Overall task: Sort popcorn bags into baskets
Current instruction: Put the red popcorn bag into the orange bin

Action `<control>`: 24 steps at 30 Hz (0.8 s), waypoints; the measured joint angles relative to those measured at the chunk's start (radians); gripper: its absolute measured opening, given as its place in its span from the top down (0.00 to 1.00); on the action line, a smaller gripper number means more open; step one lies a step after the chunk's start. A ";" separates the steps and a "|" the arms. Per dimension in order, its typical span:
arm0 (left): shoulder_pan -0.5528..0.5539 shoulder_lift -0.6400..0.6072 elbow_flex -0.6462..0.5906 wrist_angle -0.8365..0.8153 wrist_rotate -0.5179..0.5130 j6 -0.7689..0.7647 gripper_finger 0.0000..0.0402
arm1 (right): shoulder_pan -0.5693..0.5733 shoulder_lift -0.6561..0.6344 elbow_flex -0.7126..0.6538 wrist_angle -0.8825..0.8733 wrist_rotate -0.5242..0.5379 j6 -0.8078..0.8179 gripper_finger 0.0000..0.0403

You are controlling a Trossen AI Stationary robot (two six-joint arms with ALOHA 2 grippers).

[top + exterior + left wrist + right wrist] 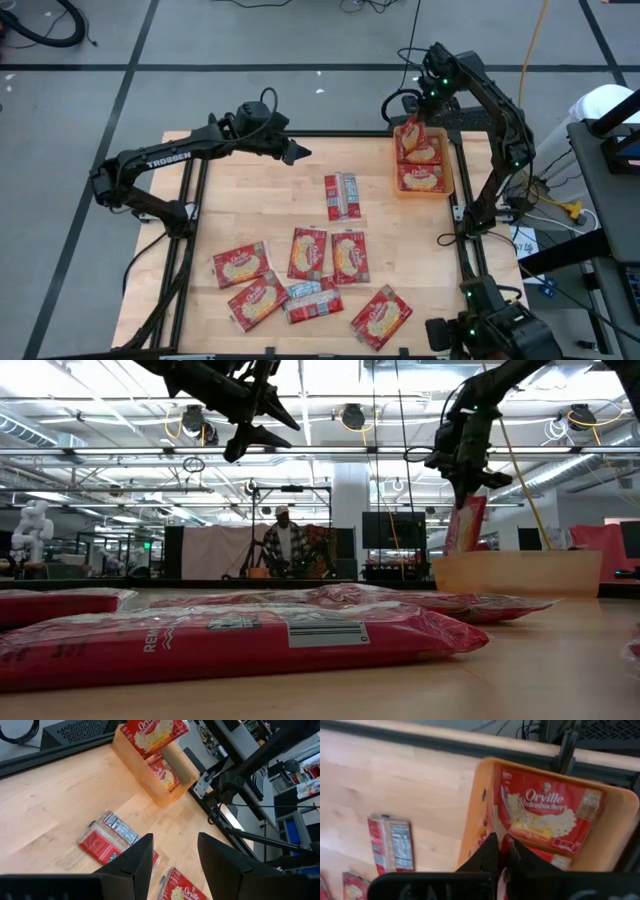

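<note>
High view: my right gripper [413,125] hangs over the far end of the orange basket [447,168] at the desk's [230,200] far right corner, clenched on the top edge of an upright popcorn bag [411,138] whose lower end sits inside the basket. Two more bags [423,177] lie flat in the basket. My left gripper [297,152] hovers well left of the basket, released and holding nothing. Just left of the basket, one bag [343,196] lies back side up; the other loose bags [326,256] are scattered farther from the basket, toward the desk's near edge.
</note>
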 joint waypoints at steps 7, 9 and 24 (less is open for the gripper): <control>0.000 0.000 0.000 0.000 0.003 0.002 0.61 | 0.000 -0.001 -0.025 0.003 0.007 0.030 0.95; 0.000 0.000 0.000 -0.001 0.011 0.001 0.61 | 0.001 0.000 -0.048 0.003 -0.007 0.036 0.93; -0.001 0.000 0.000 -0.002 0.031 -0.001 0.61 | 0.016 0.000 -0.103 0.013 0.280 0.028 0.74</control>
